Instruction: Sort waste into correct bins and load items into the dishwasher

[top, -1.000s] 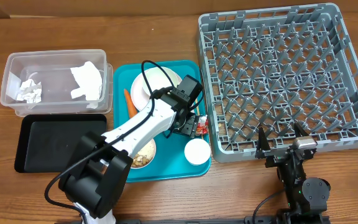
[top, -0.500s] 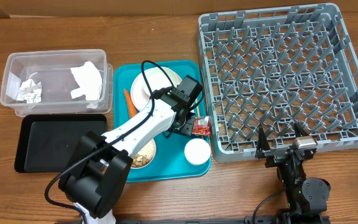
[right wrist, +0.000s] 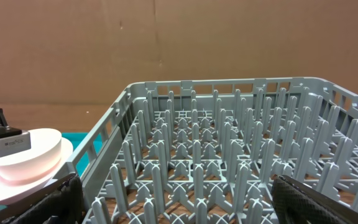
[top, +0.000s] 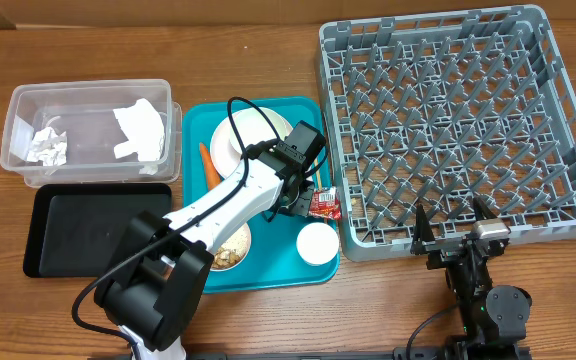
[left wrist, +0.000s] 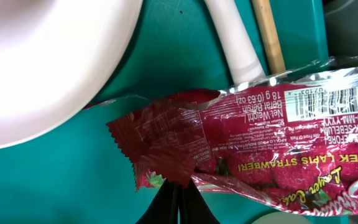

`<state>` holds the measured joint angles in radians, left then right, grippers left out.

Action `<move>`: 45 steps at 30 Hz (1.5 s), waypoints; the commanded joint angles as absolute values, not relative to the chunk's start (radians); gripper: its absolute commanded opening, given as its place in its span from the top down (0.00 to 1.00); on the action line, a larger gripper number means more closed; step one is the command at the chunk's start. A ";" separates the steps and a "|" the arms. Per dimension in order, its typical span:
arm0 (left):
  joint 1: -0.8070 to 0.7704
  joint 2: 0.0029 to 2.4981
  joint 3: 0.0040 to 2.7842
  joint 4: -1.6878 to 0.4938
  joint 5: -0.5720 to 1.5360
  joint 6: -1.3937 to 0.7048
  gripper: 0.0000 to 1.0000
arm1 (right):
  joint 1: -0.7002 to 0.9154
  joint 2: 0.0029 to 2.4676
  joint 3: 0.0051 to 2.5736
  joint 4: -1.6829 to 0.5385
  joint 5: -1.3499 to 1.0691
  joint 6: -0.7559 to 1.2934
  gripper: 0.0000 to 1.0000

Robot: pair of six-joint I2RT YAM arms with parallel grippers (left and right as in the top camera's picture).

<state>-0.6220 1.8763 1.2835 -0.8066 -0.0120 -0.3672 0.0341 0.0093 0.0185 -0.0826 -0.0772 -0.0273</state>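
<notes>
Left gripper (left wrist: 179, 200) jaws have clamped the one wrapper (left wrist: 253, 149); right gripper (top: 451, 222) jaws apart; two napkins (top: 46, 146) (top: 140, 128) binned

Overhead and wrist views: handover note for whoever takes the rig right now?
Left gripper: shut on the red wrapper, which lies on the teal tray.
Right gripper: open, parked in front of the dish rack.
Done: two napkins in the clear tub.
Left: wrapper, carrot, food bits in the bowl to bins; plate, that bowl, cup, fork, stick to the rack. Nothing racked yet.
</notes>
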 commanded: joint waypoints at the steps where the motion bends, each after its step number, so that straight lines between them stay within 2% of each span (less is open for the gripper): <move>1: -0.620 1.880 1.292 -0.823 -0.011 -0.366 0.96 | 0.031 0.004 0.008 -0.077 -0.072 -0.030 0.00; 19: -0.570 1.684 1.555 -1.081 -0.020 -0.336 0.96 | 0.031 0.004 0.008 -0.077 -0.072 -0.030 0.00; 31: -0.566 1.689 1.491 -1.114 -0.007 -0.402 0.95 | 0.031 0.004 0.008 -0.077 -0.072 -0.030 0.00; 36: -0.566 1.731 1.408 -1.036 0.026 -0.451 0.82 | 0.031 0.004 0.008 -0.077 -0.072 -0.030 0.00; 37: -0.566 1.745 1.387 -1.002 0.064 -0.450 0.76 | 0.031 0.004 0.008 -0.077 -0.071 -0.030 0.00; 40: -0.566 1.766 1.356 -0.943 0.133 -0.450 0.72 | 0.031 0.004 0.008 -0.077 -0.072 -0.030 0.00; 43: -0.569 1.793 1.354 -0.916 0.130 -0.450 0.55 | 0.031 0.004 0.008 -0.077 -0.072 -0.030 0.00; 45: -0.570 1.813 1.354 -0.896 0.130 -0.450 0.49 | 0.031 0.004 0.008 -0.078 -0.072 -0.030 0.00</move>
